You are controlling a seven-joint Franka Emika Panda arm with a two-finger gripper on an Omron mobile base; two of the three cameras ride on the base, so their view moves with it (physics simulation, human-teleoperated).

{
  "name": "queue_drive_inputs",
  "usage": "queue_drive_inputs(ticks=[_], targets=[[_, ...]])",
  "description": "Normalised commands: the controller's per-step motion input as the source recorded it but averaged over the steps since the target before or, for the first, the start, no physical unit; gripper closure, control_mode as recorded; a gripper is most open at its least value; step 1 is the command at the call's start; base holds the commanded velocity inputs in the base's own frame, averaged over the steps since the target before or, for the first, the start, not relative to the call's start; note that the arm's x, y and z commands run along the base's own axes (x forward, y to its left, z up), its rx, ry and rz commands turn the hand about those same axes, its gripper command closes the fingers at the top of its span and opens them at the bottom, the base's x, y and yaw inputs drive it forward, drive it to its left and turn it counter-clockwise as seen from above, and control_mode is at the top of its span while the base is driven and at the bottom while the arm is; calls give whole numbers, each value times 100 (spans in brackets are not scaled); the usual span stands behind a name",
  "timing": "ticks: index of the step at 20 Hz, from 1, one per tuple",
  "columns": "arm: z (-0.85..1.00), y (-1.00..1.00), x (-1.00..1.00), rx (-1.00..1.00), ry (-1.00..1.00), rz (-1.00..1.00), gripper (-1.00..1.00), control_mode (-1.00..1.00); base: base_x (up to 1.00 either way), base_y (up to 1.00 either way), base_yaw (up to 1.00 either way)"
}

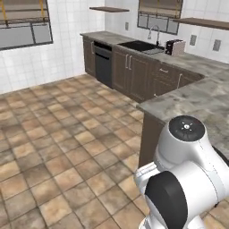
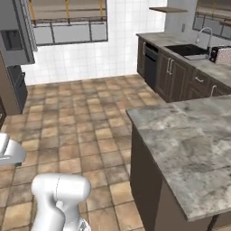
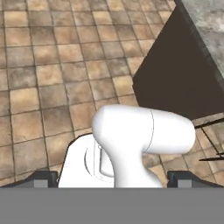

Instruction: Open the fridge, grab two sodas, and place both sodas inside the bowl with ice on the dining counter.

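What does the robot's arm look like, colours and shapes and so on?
The arm is glossy white, built of fat rounded segments, with dark round joint caps; one cap has a small pale mark at its centre. In the hand view two small dark fingertips sit far apart. No cables visible.

The dining counter (image 2: 189, 149) looks like matt marbled grey-brown stone with a thick edge, over dark wood-look panels. The floor (image 1: 58, 134) is mottled brown tile. The faucet (image 1: 155, 32) seems polished metal, though it is small. Wall tiles (image 2: 113, 49) are white, faintly glossy.
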Motion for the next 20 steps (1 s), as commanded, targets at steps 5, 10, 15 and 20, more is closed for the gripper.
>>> queue_drive_inputs(ticks=[5,10,15,20], targets=[[0,0,0,0,0,0,-100,100,100,78,1],[0,0,0,0,0,0,-100,100,100,46,10],[0,0,0,0,0,0,-100,100,100,18,18],[0,0,0,0,0,0,-100,100,100,1,25]])
